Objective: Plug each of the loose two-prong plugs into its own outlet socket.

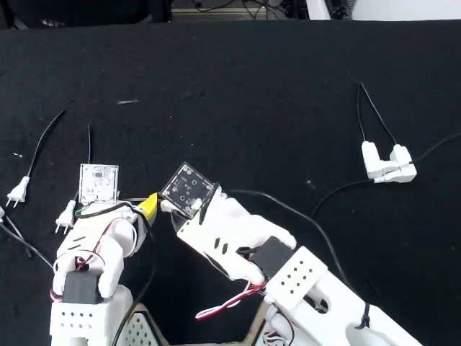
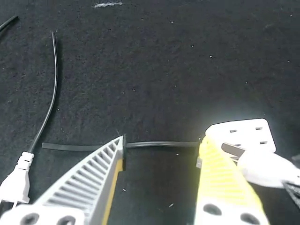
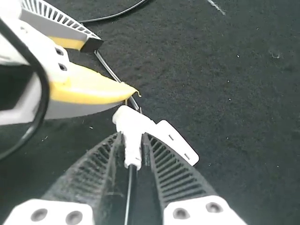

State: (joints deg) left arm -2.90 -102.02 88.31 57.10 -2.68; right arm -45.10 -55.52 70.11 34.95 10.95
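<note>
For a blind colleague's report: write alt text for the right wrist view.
The right gripper is shut on a white plug beside a white socket on the black table. The left gripper sits open close by.

White plug [image 3: 127,126] is clamped between the jaws of the right gripper [image 3: 132,137], prongs laid over a white socket [image 3: 179,144] just beyond the jaw tips. Second plug [image 2: 16,177] is laid flat outside the jaws of the left gripper [image 2: 163,140].

Two arms [image 1: 94,249] [image 1: 238,238], two free plugs [image 1: 16,192] [image 1: 65,216], one gripped plug [image 3: 129,124], two socket units [image 2: 246,132] [image 1: 392,173].
</note>
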